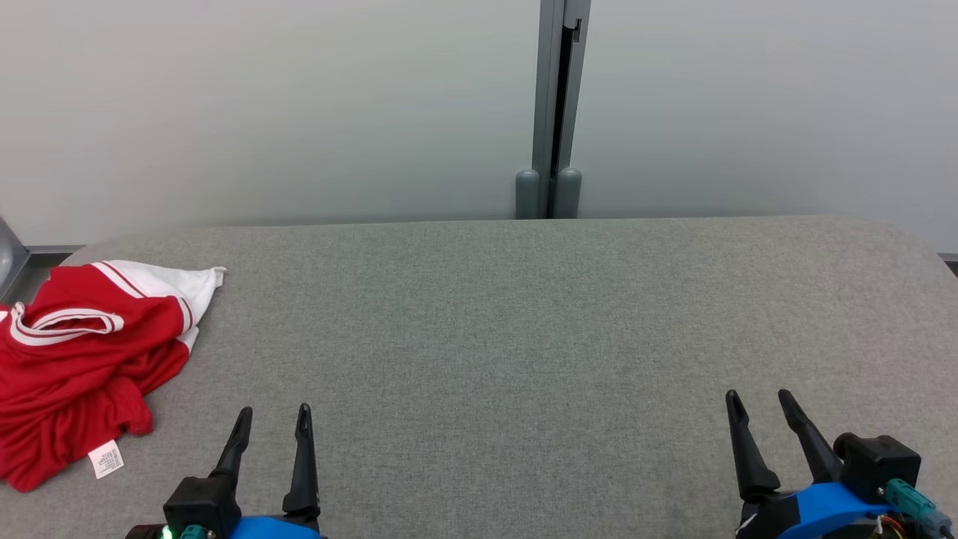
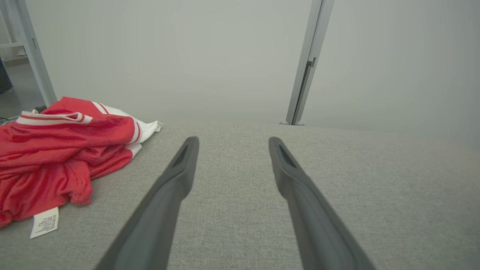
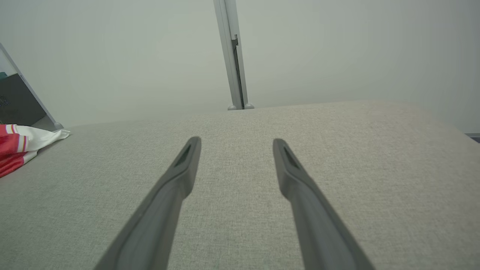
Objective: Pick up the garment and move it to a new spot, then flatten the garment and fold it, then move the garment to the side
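Observation:
The garment (image 1: 82, 359) is a crumpled red shirt with white striped trim and a white care label, lying at the table's left edge. In the left wrist view the garment (image 2: 56, 153) sits left of the fingers. The right wrist view catches a corner of the garment (image 3: 18, 146) at far left. My left gripper (image 1: 273, 419) stands open and holds nothing, just right of the shirt's near end. My right gripper (image 1: 760, 400) is open too, far from the shirt at the table's near right.
The grey fabric-covered table (image 1: 524, 337) stretches wide between the two grippers and back to a pale partition wall. A grey metal post (image 1: 557, 112) rises behind the far edge. The table's left edge runs under the shirt.

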